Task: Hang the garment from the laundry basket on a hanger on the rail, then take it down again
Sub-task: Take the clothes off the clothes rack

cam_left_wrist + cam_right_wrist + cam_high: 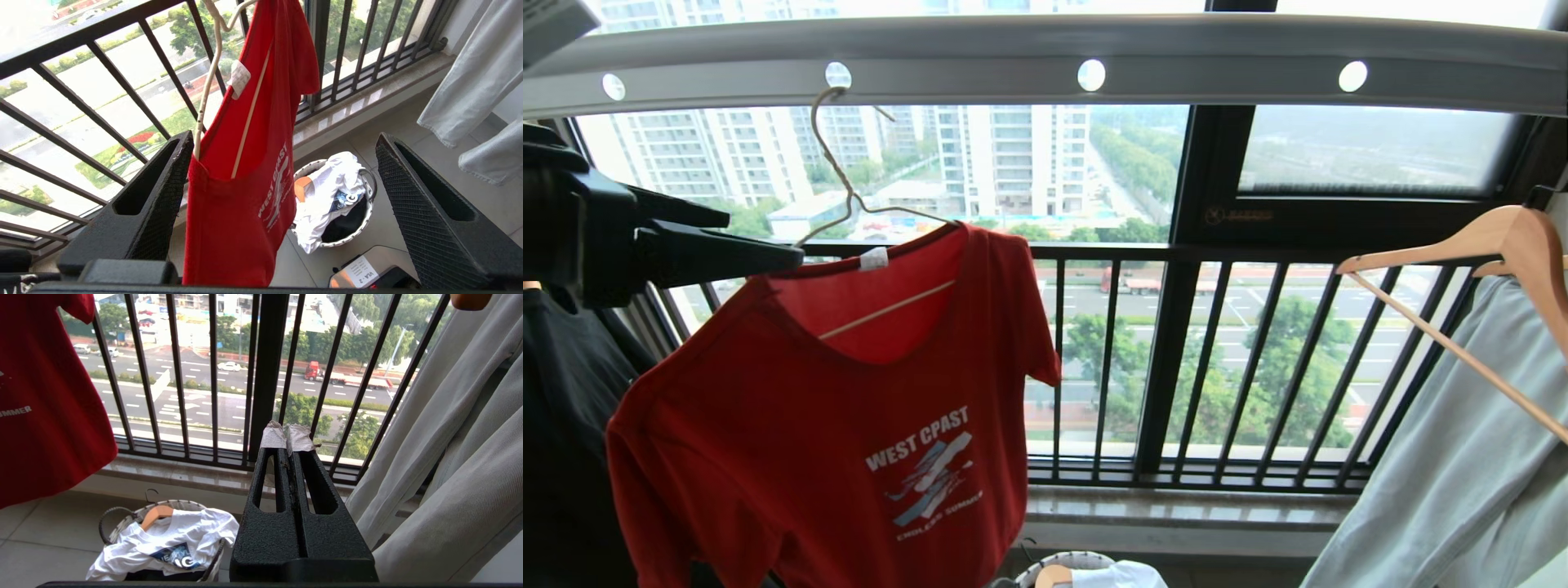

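The red T-shirt [833, 425], light and limp, hangs on the thin wire hanger [849, 196] hooked in the rail [1045, 57], so the wide-open, empty left claw [282, 204] should probably take the stiffer hanger shoulder, not slippery cloth.

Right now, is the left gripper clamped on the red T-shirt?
No, the left gripper stands wide open, its fingers spread on either side of the red T-shirt hanging between them.
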Available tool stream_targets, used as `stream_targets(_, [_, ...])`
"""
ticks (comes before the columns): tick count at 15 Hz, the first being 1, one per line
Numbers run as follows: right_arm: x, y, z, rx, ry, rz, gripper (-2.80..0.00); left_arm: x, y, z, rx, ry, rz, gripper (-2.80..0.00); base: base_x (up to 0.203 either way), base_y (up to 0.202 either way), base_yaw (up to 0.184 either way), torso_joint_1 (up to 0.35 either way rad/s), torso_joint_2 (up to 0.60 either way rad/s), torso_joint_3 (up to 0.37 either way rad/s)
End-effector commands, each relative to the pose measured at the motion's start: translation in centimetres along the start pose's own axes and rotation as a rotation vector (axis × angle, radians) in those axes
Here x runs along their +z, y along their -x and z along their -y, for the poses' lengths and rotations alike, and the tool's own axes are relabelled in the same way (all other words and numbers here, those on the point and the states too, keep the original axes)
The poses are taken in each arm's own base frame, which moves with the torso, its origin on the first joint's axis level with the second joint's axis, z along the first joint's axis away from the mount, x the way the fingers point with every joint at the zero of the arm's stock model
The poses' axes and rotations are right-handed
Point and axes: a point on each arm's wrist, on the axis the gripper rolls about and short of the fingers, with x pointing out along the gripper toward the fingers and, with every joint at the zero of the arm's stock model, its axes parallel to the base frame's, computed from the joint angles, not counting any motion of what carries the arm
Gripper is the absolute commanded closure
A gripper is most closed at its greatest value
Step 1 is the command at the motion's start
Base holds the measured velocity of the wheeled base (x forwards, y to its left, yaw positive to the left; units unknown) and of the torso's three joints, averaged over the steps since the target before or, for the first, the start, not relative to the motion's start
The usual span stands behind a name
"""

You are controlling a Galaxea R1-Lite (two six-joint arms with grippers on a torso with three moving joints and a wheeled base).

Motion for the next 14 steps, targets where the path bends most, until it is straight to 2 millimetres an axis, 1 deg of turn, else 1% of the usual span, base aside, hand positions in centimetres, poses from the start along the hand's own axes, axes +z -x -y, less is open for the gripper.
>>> stream_targets(1, [0.0,0.0,0.0,0.001,0.001,-0.002,0.0,0.0,-2.4,-0.9,0.033,0.0,-0.02,-2.8,0.0,0.0,0.0,0.0,0.0,0.0])
stream_targets(4, [0.0,0.0,0.0,0.001,0.001,-0.002,0.0,0.1,-3.5,-1.5,0.077,-0.013,-0.014,-2.8,0.0,0.0,0.0,0.0,0.0,0.0])
stream_targets(6, [0.0,0.0,0.0,0.001,0.001,-0.001,0.0,-0.1,-4.3,-1.7,0.071,-0.009,-0.033,-2.8,0.0,0.0,0.0,0.0,0.0,0.0])
stream_targets(8, [0.0,0.0,0.0,0.001,0.001,-0.002,0.0,-0.4,-5.5,-2.1,0.064,0.001,-0.06,-2.8,0.0,0.0,0.0,0.0,0.0,0.0])
stream_targets(14, [0.0,0.0,0.0,0.001,0.001,-0.001,0.0,-0.7,-8.0,-2.9,0.065,0.003,-0.042,-2.8,0.0,0.0,0.0,0.0,0.0,0.0])
